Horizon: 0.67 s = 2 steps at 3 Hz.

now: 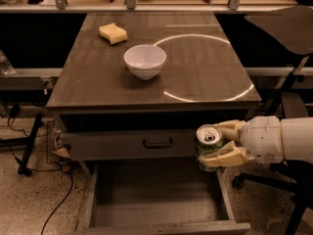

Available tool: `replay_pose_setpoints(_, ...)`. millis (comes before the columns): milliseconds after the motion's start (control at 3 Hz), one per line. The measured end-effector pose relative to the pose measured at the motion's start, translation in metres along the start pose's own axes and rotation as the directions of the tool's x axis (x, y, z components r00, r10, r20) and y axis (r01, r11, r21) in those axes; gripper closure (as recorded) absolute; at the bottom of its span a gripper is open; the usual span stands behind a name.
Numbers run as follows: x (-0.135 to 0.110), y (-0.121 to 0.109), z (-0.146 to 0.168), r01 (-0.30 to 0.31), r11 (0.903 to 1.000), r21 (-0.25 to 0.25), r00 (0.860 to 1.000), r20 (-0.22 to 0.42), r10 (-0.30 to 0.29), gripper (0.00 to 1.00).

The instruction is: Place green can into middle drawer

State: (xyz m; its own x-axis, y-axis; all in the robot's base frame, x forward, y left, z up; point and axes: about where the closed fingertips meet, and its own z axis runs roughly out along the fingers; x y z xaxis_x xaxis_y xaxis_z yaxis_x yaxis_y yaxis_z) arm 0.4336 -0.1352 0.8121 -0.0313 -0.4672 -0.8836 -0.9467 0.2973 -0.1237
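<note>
We're gripping the green can (pixel 206 152) roughly upright at the lower right of the frame, gripper (pixel 218 144) fingers clamped on its sides. It's hanging above the middle drawer (pixel 156 196)'s right rear corner. The open drawer is lying down-left, so we're likely moving that way.

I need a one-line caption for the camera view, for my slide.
The gripper holds the green can near the right side of the open middle drawer.
</note>
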Motion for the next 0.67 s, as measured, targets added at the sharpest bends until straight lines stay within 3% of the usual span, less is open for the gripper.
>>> replay_pose_setpoints(333, 0.000, 0.000, 0.000, 0.000, 1.0000, 0.000, 1.000, 0.000, 0.000, 1.00)
replay_pose_setpoints(667, 0.042, -0.002, 0.049, 0.072, 0.9971, -0.024, 0.997, 0.013, -0.072, 1.00)
